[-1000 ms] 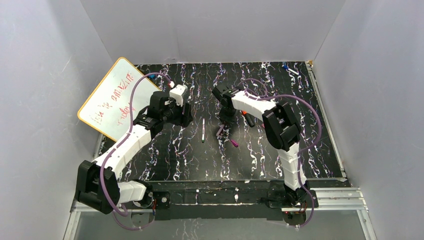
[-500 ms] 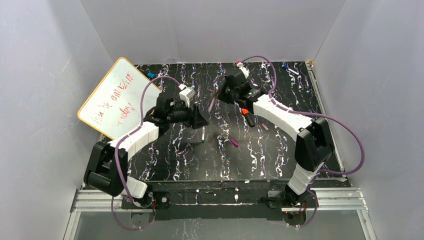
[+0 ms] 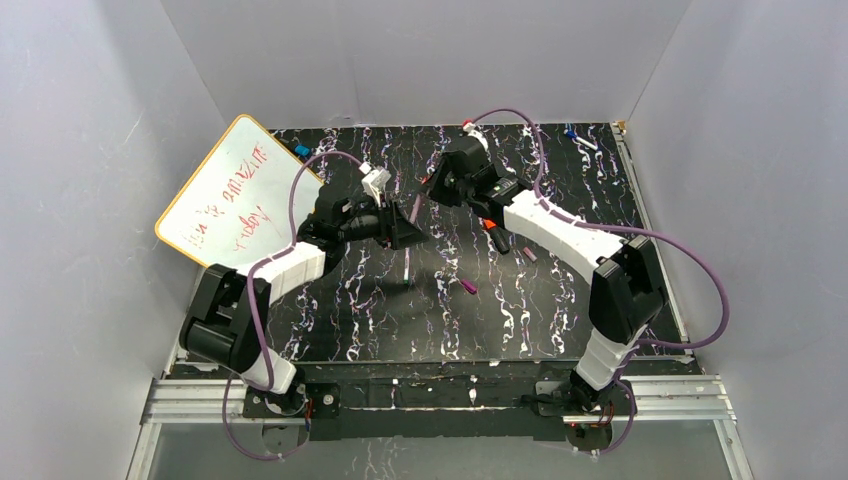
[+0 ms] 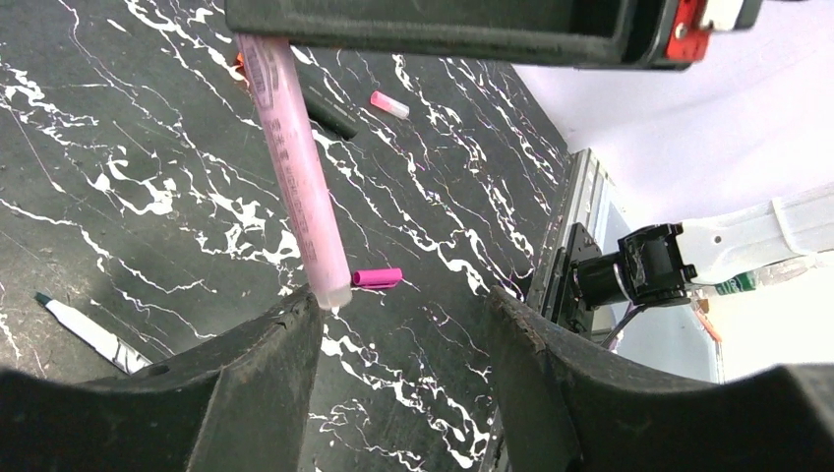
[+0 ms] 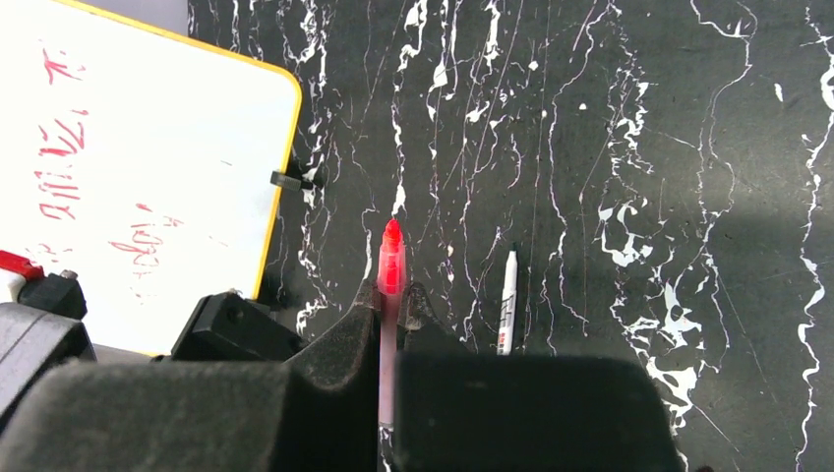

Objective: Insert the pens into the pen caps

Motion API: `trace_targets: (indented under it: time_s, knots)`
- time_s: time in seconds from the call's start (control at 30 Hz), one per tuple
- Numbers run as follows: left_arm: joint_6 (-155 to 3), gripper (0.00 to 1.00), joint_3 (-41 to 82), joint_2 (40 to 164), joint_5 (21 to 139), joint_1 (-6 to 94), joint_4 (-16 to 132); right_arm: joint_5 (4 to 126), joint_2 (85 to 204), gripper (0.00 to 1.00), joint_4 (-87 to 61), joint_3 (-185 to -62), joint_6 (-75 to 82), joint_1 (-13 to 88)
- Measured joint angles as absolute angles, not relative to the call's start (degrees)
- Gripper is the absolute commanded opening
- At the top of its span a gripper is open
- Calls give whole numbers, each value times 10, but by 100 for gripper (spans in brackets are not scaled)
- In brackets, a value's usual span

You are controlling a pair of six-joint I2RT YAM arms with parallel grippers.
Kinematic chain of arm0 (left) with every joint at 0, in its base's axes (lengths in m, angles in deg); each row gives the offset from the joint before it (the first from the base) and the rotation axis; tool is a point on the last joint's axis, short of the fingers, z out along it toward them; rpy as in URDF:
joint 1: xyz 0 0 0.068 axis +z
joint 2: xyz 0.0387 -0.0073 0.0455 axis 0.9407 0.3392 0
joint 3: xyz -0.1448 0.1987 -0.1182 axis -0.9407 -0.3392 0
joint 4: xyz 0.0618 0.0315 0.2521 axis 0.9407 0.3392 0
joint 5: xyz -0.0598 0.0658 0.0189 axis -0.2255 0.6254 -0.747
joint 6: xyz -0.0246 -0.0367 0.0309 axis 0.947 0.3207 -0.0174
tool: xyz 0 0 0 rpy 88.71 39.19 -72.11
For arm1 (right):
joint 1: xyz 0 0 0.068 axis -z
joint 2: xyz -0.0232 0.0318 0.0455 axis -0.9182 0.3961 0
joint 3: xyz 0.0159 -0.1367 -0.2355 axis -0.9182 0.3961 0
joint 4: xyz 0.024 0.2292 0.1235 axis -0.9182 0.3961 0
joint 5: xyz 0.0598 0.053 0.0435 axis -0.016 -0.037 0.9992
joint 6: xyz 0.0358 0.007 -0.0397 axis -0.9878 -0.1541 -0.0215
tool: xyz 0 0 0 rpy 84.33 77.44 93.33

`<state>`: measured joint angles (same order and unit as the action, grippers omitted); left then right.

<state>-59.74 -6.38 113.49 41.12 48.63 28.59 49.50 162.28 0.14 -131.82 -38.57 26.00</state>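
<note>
Desk (image 3: 600,200) is black marble-pattern, with a whiteboard (image 3: 225,195) leaning at its left edge. Both arms meet above mid-desk.

Right gripper (image 5: 391,295) is clamped narrow on the pink pen (image 4: 295,167) and holds it in the air, with a long stretch sticking out toward the left arm. Left gripper (image 4: 393,320) is spread wide and empty. The pen's free end sits between its fingers, right against the left-hand one in the wrist view; can't tell if they touch.

Whitish pen (image 3: 407,262) lies on the desk below the grippers. Black pen (image 3: 497,238) lies under the right forearm. Magenta cap (image 4: 377,278) lies flat on the desk, apart from every pen, and the light pink cap (image 3: 528,254) is near the black pen. No pen is capped.

Step looks like a handover or regrasp of the pink pen. To do it well:
- Centre the pen between the left fingers before closing.
- Grip well back so the end that takes the cap stays clear.
- Right gripper lets go only once the left grip is firm.
- Risk: an off-centre close could tilt the pen or knock it loose.
</note>
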Motion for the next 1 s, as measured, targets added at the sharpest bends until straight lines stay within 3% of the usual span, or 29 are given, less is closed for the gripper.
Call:
trace_targets:
  time_s: [0.3,0.77,1.0]
  knots:
    - [-584,56,-61,1167,411,486,263,494,1638,1,2,-1318,-372,236]
    - [-591,0,-40,1188,438,491,290,493,1644,1,3,-1327,-365,227]
    - [-597,0,-38,1200,437,494,297,492,1648,1,8,-1328,-357,227]
